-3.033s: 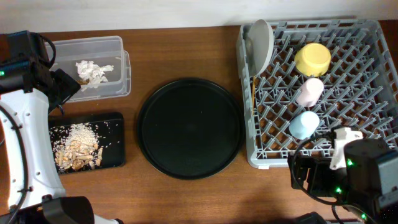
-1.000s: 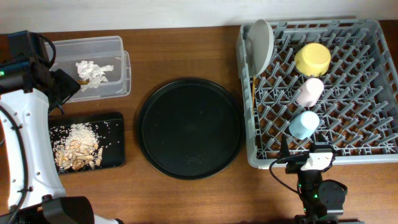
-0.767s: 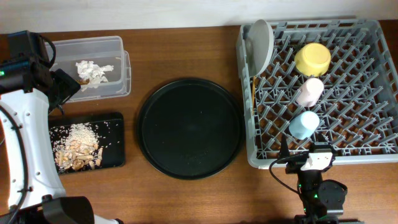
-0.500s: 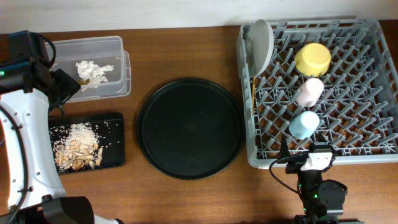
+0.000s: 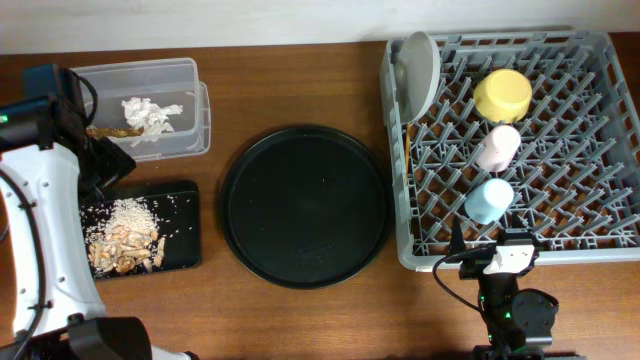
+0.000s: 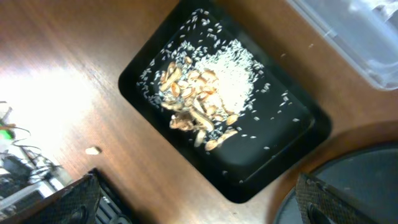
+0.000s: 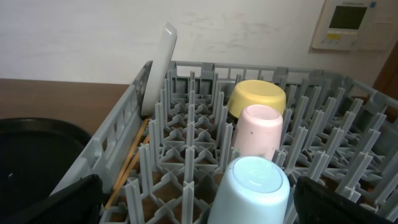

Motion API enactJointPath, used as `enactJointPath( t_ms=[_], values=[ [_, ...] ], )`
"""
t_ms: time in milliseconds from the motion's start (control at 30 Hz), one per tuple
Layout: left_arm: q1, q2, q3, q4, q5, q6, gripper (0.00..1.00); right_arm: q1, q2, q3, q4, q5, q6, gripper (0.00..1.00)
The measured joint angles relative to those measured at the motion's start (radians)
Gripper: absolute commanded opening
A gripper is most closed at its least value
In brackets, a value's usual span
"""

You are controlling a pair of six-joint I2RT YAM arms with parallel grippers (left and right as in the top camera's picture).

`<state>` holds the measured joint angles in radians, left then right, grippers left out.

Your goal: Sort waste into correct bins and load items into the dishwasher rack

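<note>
Crumpled white paper [image 5: 150, 113] and a brown-gold wrapper scrap [image 5: 103, 130] lie in the clear tub [image 5: 190, 75]. Rice with brown food pieces [image 5: 125, 235] lies in the shallow black tray [image 5: 185, 215], which also shows in the left wrist view [image 6: 292, 137]. My left gripper [image 5: 106, 162] hovers open and empty between tub and tray [image 6: 196, 208]. In the grey rack [image 5: 600, 60] stand the grey plate [image 5: 420, 70], yellow bowl [image 5: 503, 95], pink cup [image 5: 497, 147] and light-blue cup [image 5: 488, 200]. Chopsticks [image 7: 127, 158] lie along its left side. My right gripper [image 5: 497, 257] is open just in front of the blue cup [image 7: 252, 183].
A large round black tray [image 5: 305, 205] sits mid-table between the bins and the rack. The clear tub's corner [image 6: 348, 37] shows at the top right of the left wrist view. A wall runs behind the rack.
My left gripper has shifted from over the clear tub toward the black tray, and the wrapper scrap now shows in the tub. My right arm moved left to the rack's front edge.
</note>
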<state>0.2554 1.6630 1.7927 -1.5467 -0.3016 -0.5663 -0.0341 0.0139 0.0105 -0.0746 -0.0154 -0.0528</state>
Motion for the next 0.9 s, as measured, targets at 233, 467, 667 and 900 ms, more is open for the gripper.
enactJointPath(
  t_ms=[233, 467, 667, 900],
  values=[
    [-0.020, -0.209, -0.468, 0.438, 0.026, 0.208, 0.99, 0.000, 0.000, 0.000, 0.000, 0.000, 0.000, 0.99],
    [-0.024, -0.531, -1.014, 0.928, 0.220, 0.459, 0.99, 0.000, 0.000, 0.000, 0.000, 0.000, -0.001, 0.98],
    [-0.024, -0.730, -1.344, 1.273, 0.378, 0.612, 0.99, 0.000, 0.000, 0.000, 0.000, 0.000, -0.001, 0.98],
    [-0.024, -1.011, -1.581, 1.442, 0.471, 0.650, 0.99, 0.000, 0.000, 0.000, 0.000, 0.000, -0.001, 0.98]
  ],
)
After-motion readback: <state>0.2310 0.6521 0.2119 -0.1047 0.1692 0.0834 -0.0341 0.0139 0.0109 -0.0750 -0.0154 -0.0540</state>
